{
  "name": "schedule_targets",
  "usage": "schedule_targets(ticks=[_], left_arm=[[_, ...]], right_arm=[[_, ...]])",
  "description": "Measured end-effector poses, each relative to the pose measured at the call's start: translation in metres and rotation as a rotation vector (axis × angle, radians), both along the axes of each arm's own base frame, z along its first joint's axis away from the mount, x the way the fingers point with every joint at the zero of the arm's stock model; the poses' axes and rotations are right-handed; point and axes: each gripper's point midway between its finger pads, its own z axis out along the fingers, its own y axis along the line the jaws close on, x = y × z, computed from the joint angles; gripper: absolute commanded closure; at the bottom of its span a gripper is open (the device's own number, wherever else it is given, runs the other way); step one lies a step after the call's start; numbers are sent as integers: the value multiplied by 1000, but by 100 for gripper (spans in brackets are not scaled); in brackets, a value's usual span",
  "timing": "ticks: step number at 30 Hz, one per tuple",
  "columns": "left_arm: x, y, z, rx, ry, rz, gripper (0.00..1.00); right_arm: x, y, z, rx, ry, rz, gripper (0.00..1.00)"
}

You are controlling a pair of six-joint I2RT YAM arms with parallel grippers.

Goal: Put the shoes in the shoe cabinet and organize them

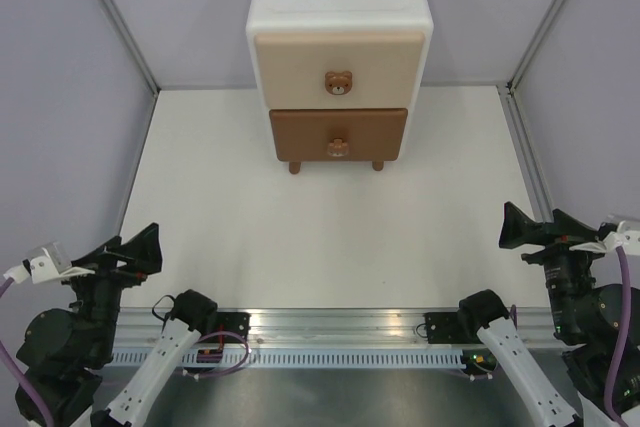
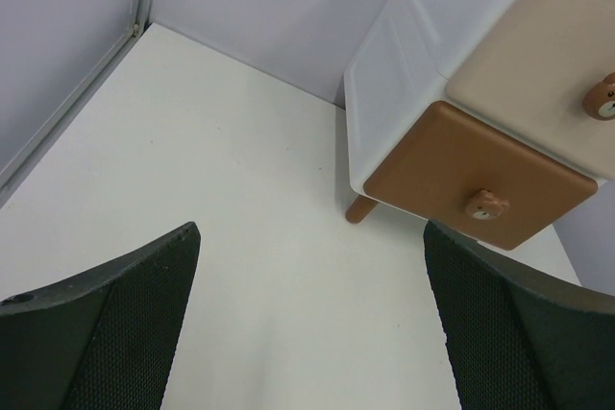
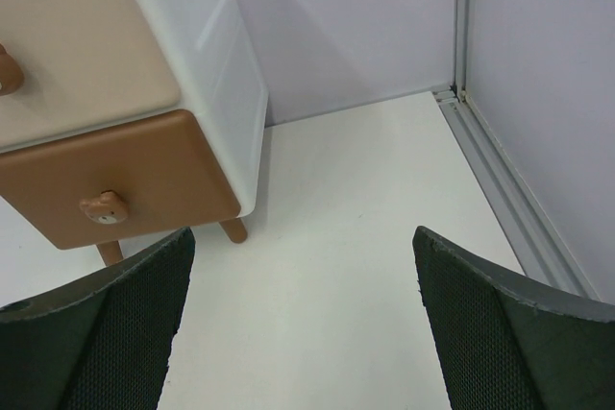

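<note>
- A ribbed metal rail (image 1: 330, 325) runs along the near edge of the bench (image 1: 330, 237). The two arm bases sit on it, one toward each near corner.
- The left end effector (image 1: 150, 249) hovers over the near left corner. Its two fingers (image 2: 115, 324) are spread wide with nothing between them.
- The right end effector (image 1: 510, 227) hangs over the near right corner, also wide open and holding nothing. Its two fingers (image 3: 96, 333) are black wedges with a fine mesh texture on the inner faces.
- The bench top is a smooth, matte white sheet.
- One shoe cabinet (image 1: 340, 7) stands at the middle of the far edge. It is a glossy white box with rounded corners.
- It has two drawers, both pushed in: a beige upper drawer front (image 1: 290, 67) and a brown lower drawer front (image 1: 300, 132), each a rounded rectangle.
- There are two bear-face knobs (image 1: 339, 83), one centred on each front.
- Two small brown peg feet (image 1: 294, 167) show under the front of the cabinet.
- Plain pale lavender walls (image 1: 190, 17) close off the far edge and both sides.
</note>
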Motion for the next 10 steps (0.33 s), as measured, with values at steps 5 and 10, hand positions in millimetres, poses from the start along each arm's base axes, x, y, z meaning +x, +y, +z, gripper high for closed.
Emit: schedule_targets(ticks=[5,10], left_arm=[[4,-3,-2,0,20,-1,0],[8,-4,-3,7,35,-1,0]], right_arm=[[1,0,0,1,-4,0,2],[3,1,-1,-1,-2,0,2]])
